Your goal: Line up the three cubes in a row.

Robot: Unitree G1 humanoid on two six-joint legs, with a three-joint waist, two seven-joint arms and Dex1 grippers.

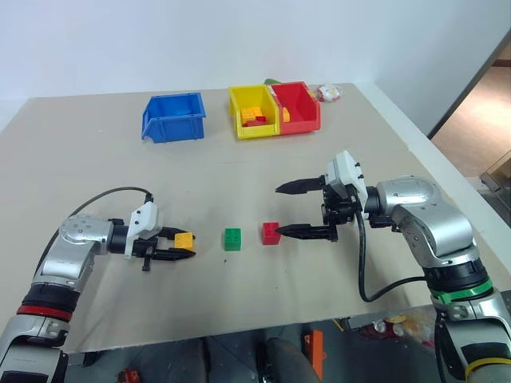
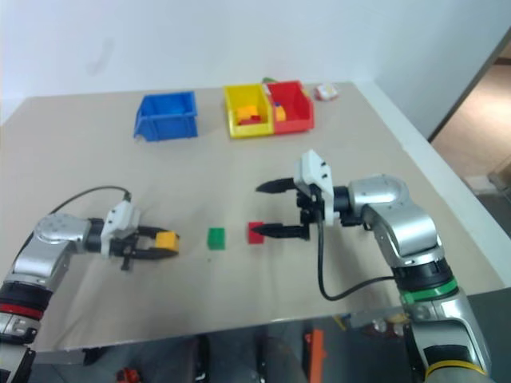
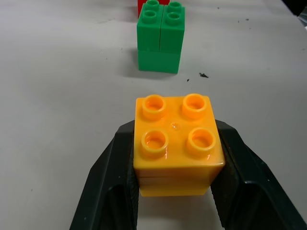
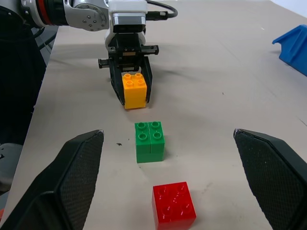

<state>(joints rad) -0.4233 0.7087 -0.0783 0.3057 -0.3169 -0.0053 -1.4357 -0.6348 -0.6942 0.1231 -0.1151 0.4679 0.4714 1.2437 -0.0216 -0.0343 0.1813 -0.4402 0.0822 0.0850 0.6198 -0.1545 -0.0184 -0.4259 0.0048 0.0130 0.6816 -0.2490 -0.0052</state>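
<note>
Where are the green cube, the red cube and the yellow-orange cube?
green cube (image 1: pixel 232 238), left eye view, its top.
red cube (image 1: pixel 271 233), left eye view, its top.
yellow-orange cube (image 3: pixel 176 139), left wrist view, its studded top.

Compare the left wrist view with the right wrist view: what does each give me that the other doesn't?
Left wrist view alone: a close look at the left gripper's fingers clamped on the sides of the yellow-orange studded plastic cube, studs up.

Right wrist view alone: the whole left gripper seen from the front, the right gripper's fingers spread wide with nothing between them, most of the red studded plastic cube, and a corner of the blue plastic bin.

Both: the yellow-orange cube, the green studded plastic cube, and the beige tabletop.
</note>
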